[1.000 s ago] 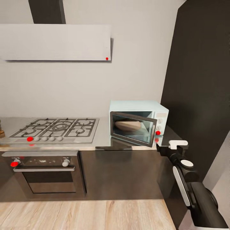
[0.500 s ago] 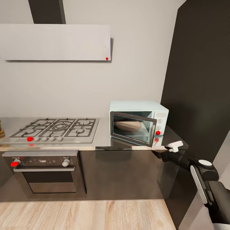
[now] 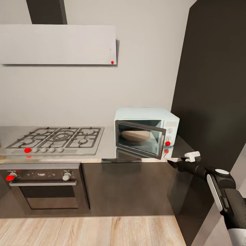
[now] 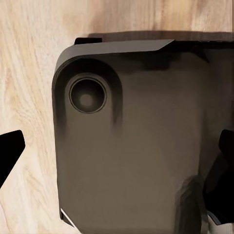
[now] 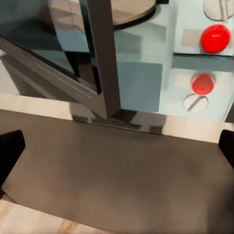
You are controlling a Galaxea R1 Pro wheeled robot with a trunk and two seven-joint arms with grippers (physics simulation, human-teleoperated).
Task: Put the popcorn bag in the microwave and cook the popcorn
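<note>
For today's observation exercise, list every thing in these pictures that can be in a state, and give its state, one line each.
microwave: door partly open, swung outward, tan rounded thing inside, too blurred to name.
microwave button: red.
right gripper: open, fingers spread, just before the counter edge below the microwave door.
left gripper: open, pointing down at the robot's base.
oven: door shut.
gas hob: no flame seen.
</note>
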